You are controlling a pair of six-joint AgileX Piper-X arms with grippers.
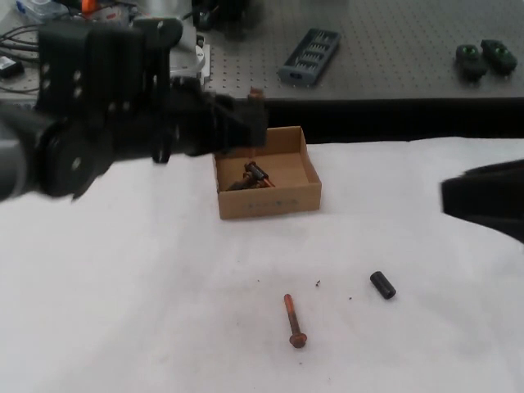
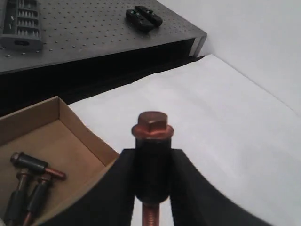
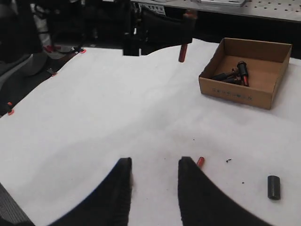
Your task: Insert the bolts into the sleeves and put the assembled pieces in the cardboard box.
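Seeing left jaws clenched on a sleeve (image 2: pixel 151 176) with a bolt (image 2: pixel 152 126) pushed through it, hex head on top, threaded end poking out below the sleeve; held upright in the air at the end of the left arm (image 1: pixel 98 131), near the cardboard box (image 1: pixel 270 201), by its far-left corner in the high view. Can't place that assembled piece as over the box interior or just outside the wall (image 2: pixel 91 139). Counting a few finished pieces (image 1: pixel 252 176) lying flat on the box floor, bunched together toward one side, black sleeves on copper-coloured bolts. Reading right jaws as released, hanging above the white-covered tabletop (image 1: pixel 123 311), fingers (image 3: pixel 123 188) spread with bare cover between them. Got a loose bolt (image 1: pixel 292 318) lying flat on the tabletop in front of the box, head toward the camera in the high view, no sleeve on it; in the right wrist view mostly hidden behind one finger, seeing only its tip (image 3: pixel 200 161). Got a loose black sleeve (image 1: pixel 382 285) lying on its side near that bolt, not touching it, well apart from the box. Noting the right arm (image 1: pixel 485 201) at the edge of the high view, off to the side of the box. Beyond the white cover, noting a dark perforated board (image 1: pixel 393 49) carrying a grey ribbed tray (image 1: pixel 309 56) and two dark green parts (image 1: pixel 485 57), right next to each other; same tray and a pair of dark parts visible past the box in the left wrist view
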